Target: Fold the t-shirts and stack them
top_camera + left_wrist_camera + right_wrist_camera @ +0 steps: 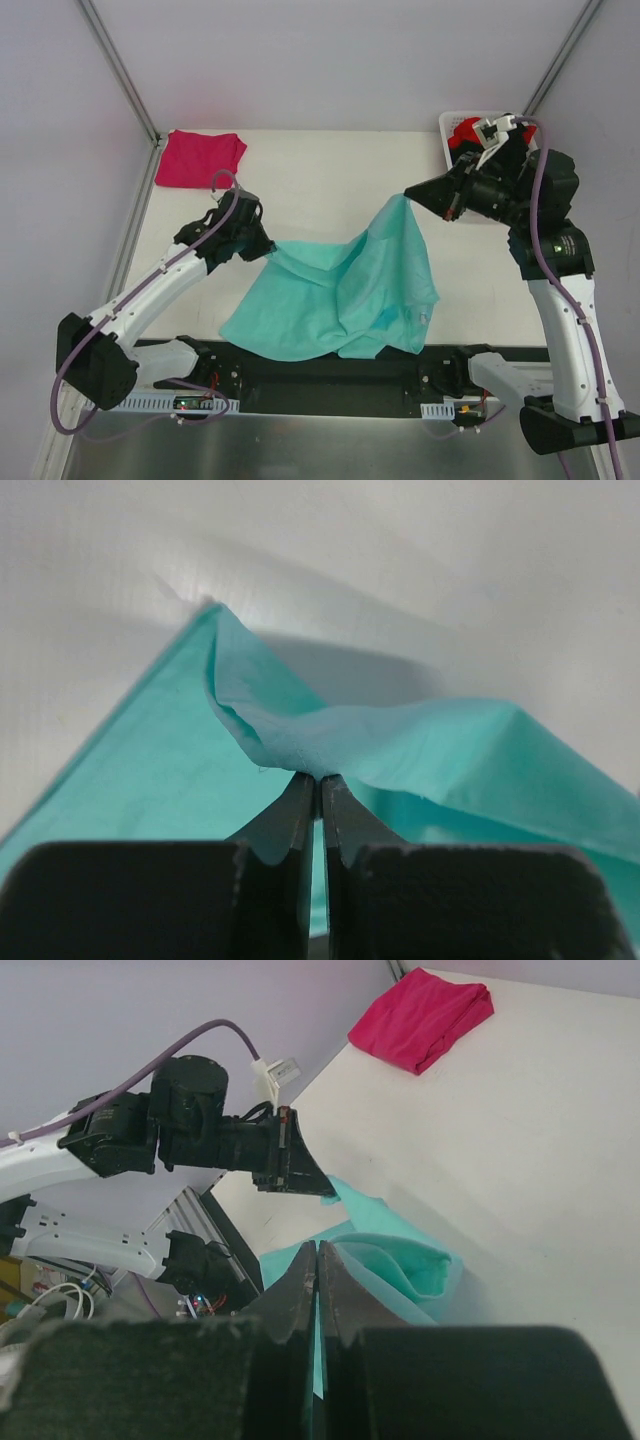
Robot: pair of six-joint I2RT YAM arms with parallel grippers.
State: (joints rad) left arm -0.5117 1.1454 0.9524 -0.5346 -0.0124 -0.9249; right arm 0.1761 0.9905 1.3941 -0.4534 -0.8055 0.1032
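1. The left gripper (pixel 268 247) is pinched tight on one edge of the green shirt (pixel 340 290). The right gripper (pixel 408 192) is pinched tight on another edge and holds it higher.
2. The shirt hangs between them over the middle of the table (pixel 330 170). Its low end lies at the near edge.
3. To do this well, I think both should pull apart gently until the cloth is flat. Then they can lay it down with no bumps. Neither should let go too soon.
4. The pink shirt (pixel 198 158) lies folded at the far left corner. The green one likely goes on top of it.
5. A white basket (pixel 447 122) sits at the far right corner. Red cloth (pixel 463 131) is in it. The right arm hides the rest.
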